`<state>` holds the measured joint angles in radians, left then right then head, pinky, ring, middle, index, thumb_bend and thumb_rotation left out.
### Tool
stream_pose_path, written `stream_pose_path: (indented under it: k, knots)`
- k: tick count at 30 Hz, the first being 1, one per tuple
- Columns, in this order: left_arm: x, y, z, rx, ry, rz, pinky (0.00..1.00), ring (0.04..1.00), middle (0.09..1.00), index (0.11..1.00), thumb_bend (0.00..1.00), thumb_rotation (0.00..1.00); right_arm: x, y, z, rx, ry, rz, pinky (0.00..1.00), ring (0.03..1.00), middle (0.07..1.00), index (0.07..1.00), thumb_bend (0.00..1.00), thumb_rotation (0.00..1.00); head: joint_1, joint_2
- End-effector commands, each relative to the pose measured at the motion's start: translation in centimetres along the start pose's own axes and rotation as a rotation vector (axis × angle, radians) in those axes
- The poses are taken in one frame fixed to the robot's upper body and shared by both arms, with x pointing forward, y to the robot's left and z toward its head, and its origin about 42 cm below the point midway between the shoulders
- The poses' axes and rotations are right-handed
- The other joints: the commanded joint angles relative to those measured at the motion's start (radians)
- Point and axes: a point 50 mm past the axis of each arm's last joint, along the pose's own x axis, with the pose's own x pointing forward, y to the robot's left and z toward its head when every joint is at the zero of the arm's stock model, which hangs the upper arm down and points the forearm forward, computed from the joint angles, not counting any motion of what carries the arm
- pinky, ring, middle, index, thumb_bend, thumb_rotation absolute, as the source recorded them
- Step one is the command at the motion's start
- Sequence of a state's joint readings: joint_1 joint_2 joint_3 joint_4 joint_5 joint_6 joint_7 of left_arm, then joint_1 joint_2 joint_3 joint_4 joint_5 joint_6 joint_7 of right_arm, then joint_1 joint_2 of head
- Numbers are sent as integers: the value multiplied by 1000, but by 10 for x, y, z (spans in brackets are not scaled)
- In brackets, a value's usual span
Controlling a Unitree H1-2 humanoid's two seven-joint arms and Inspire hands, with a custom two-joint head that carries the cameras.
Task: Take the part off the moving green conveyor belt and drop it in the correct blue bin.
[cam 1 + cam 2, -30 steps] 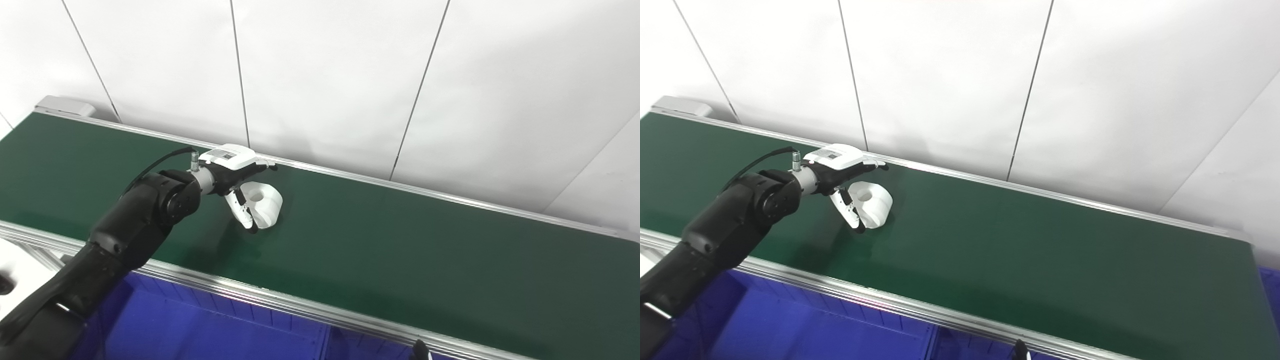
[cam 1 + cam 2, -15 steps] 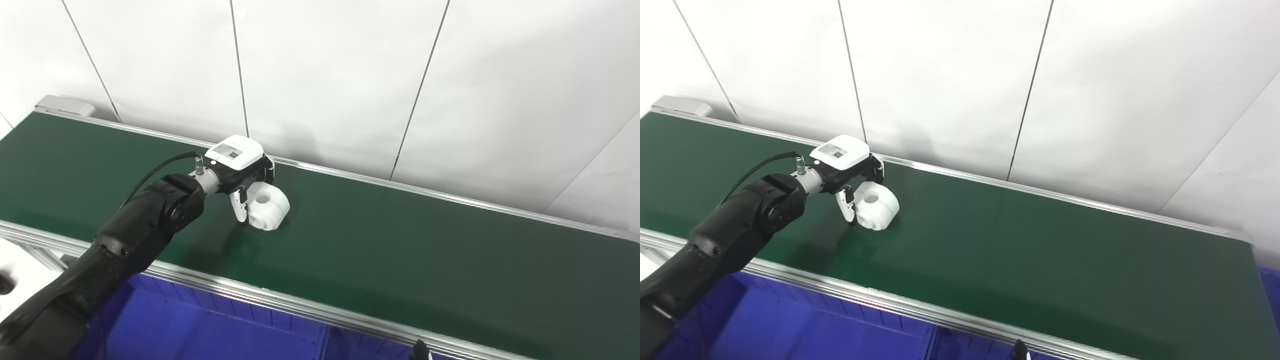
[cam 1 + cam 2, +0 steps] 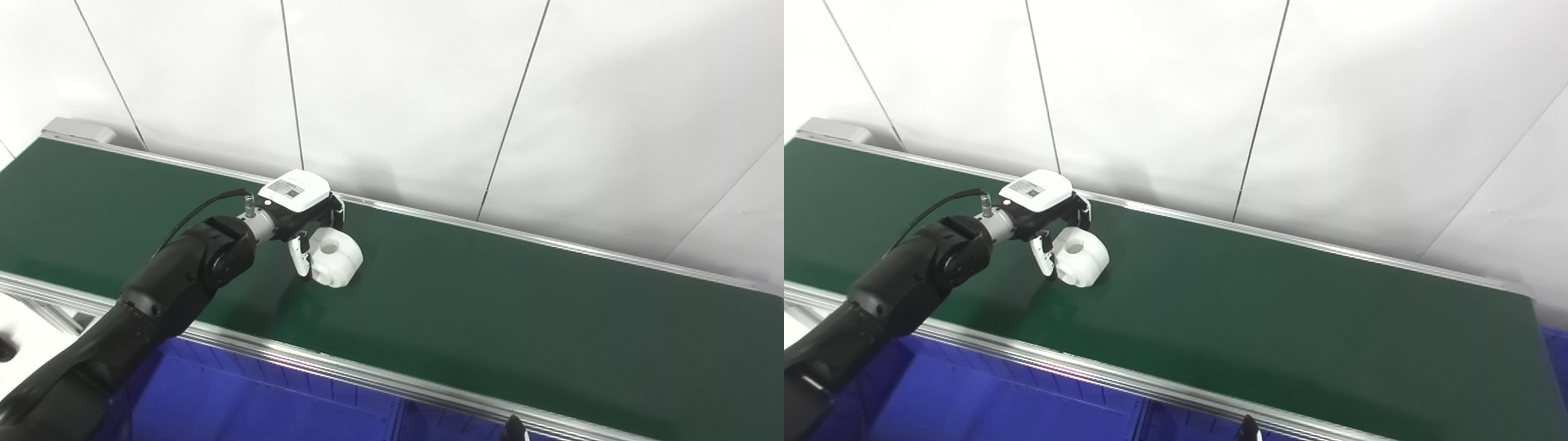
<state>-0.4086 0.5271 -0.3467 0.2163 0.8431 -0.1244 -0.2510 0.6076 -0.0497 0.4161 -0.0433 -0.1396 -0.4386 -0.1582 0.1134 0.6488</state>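
A white round part (image 3: pixel 337 264) with a hole in its top sits on the green conveyor belt (image 3: pixel 502 306), left of the middle; it also shows in the right eye view (image 3: pixel 1082 263). My left hand (image 3: pixel 305 213) reaches over the belt from the left. Its fingers curl down behind the part and its thumb presses the part's left side, so it is shut on the part. The part still looks to rest on the belt. Of my right hand only a dark tip (image 3: pixel 513 427) shows at the bottom edge.
Blue bins (image 3: pixel 245 404) lie below the belt's near metal rail (image 3: pixel 343 367), with a divider wall (image 3: pixel 398 422) between them. A white panelled wall stands close behind the belt's far rail. A grey end cap (image 3: pixel 76 130) sits at the belt's far left.
My left hand's fingers, stretched out above the part a second ago, have curled down and closed around it. Hand and part have shifted slightly to the right along the belt.
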Motion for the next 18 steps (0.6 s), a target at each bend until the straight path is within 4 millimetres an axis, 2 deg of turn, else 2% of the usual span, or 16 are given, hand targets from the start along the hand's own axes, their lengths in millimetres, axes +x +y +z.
stream_pose_path:
  k: [1, 4, 6, 9, 12, 15, 18]
  knots:
    - [-7, 36, -5, 15, 3, 83, 644, 604, 512, 466, 523, 0, 0, 2, 12, 15, -59, 3, 1000, 994, 1000, 1000, 729, 1000, 19, 17]
    - [-29, 55, 2, 31, -28, 142, 650, 610, 494, 478, 526, 0, 1, 1, 15, 12, -66, -2, 1000, 990, 1000, 1000, 715, 1000, 33, 33]
    - [-44, 64, 7, 42, -50, 174, 651, 592, 526, 452, 521, 0, 0, 0, 17, 7, -69, -1, 1000, 989, 1000, 1000, 706, 1000, 42, 37]
    - [-81, 73, 15, 46, -89, 233, 636, 551, 511, 461, 524, 0, -1, -2, 20, 8, -65, 15, 1000, 998, 1000, 1000, 708, 1000, 59, 53]
    - [-114, 68, 22, 23, -89, 249, 636, 557, 509, 460, 524, 0, -2, -2, 21, 25, -65, 22, 1000, 1000, 1000, 1000, 693, 1000, 56, 57]
    - [-137, 58, 27, -9, -78, 241, 642, 567, 510, 455, 524, 0, -3, 0, 22, 28, -62, 27, 1000, 1000, 1000, 1000, 689, 1000, 44, 55]
    - [-169, 36, 37, -69, -35, 216, 642, 569, 515, 448, 523, 0, -4, 2, 23, 24, -58, 23, 1000, 1000, 1000, 1000, 687, 1000, 33, 60]
